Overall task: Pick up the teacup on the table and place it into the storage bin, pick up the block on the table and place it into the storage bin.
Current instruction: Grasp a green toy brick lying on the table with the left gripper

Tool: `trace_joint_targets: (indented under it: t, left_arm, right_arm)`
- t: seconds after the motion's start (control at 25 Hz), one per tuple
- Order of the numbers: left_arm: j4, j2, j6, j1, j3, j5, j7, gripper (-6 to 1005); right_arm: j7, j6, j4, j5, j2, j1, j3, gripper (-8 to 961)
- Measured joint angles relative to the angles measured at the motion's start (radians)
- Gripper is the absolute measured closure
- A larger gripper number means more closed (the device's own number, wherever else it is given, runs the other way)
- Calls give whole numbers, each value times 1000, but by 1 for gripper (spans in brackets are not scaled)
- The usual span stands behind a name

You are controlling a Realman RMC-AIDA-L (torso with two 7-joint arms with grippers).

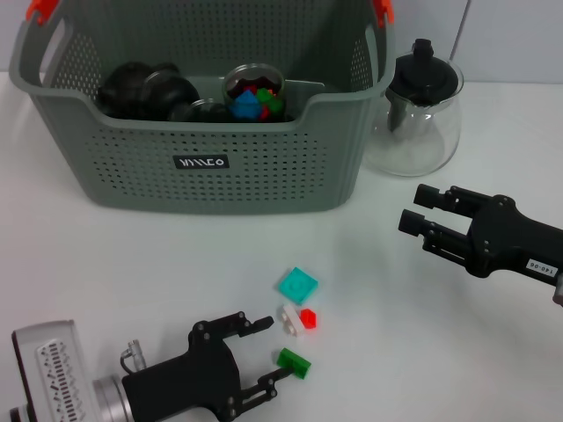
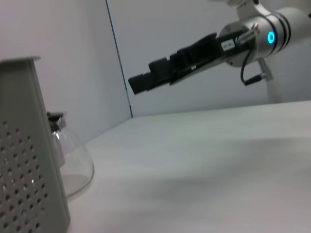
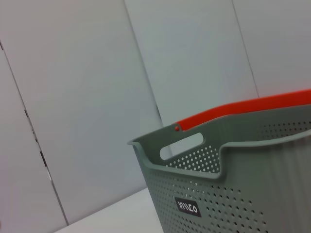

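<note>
Left gripper (image 1: 274,350) spread at the green block (image 1: 294,362); judge: center fingers, pinch squarely, lift to the bin (image 1: 211,167).

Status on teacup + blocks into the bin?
Partly done: a glass cup holding coloured blocks sits inside the storage bin. In hand: left gripper is open at the green block on the table, not yet closed. Left: green, teal block and red-and-white block remain out. Right gripper hovers empty near the glass teapot.
</note>
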Motion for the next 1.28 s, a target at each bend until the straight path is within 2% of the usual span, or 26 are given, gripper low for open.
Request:
trace_joint_targets:
  t: [0.32, 0.6, 0.72, 1.0, 1.28]
  left_arm:
    - [0, 0, -86, -24, -9, -1, 3, 415]
    - [4, 0, -99, -34, -29, -17, 4, 414]
    - [7, 3, -91, -35, -62, -38, 4, 413]
    - [-1, 4, 0, -13, -57, -32, 4, 412]
    - [-88, 0, 27, -4, -52, -30, 4, 411]
  right_arm:
    - [0, -1, 2, 0, 0, -8, 3, 396]
    - [0, -3, 2, 0, 0, -13, 3, 395]
    - [0, -3, 2, 0, 0, -14, 3, 395]
    - [0, -3, 1, 0, 0, -15, 2, 395]
    - [0, -1, 2, 0, 0, -12, 2, 395]
